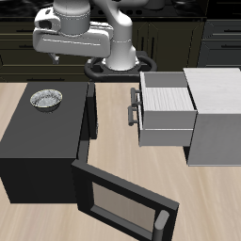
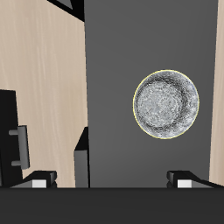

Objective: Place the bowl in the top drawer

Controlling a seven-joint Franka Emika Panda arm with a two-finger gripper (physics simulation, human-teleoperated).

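The bowl (image 1: pixel 46 98) is small, round and silver-grey, and it rests on top of the black microwave (image 1: pixel 38 141). In the wrist view the bowl (image 2: pixel 166 104) lies on the dark microwave top, seen straight from above. My gripper (image 1: pixel 58 56) hangs high above the microwave, farther back than the bowl. It is open and empty, with both fingertips wide apart in the wrist view (image 2: pixel 112 179). The top drawer (image 1: pixel 168 115) of the light grey cabinet (image 1: pixel 218 118) stands pulled open beside the microwave, with its bar handle (image 1: pixel 133 108) facing the microwave.
The microwave's door (image 1: pixel 122 202) is swung open toward the table's front edge. A strip of bare wooden table (image 1: pixel 113 127) lies between the microwave and the drawer front.
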